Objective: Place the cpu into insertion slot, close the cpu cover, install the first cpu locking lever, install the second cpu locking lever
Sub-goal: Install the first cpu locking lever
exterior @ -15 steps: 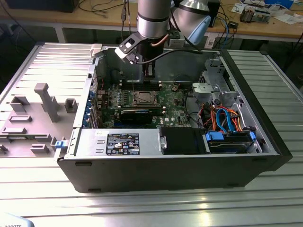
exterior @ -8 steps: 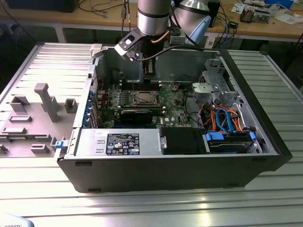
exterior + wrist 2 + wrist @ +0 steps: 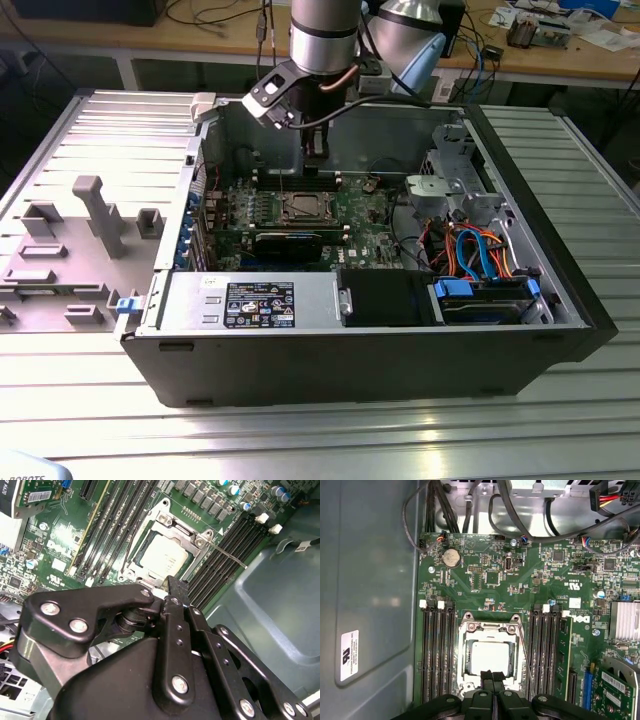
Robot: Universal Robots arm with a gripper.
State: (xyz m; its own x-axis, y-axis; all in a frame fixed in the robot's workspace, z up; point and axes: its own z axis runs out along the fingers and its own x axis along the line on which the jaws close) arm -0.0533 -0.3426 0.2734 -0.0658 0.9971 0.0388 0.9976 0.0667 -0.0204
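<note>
Cpu (image 3: 300, 208) lies at seven o'clock from the hand (image 3: 317, 150) in the exterior view; the hand is narrow, tips together.

Exterior view looks down from afar into the case (image 3: 350, 372); both wrist views hover close, seemingly above the insertion slot (image 3: 175, 523) (image 3: 490, 626).

The tool (image 3: 491, 674) hides one edge of the cpu cover (image 3: 466, 655) from us in the first wrist view; in the exterior view, the insertion slot (image 3: 300, 207) is too small to read.
</note>
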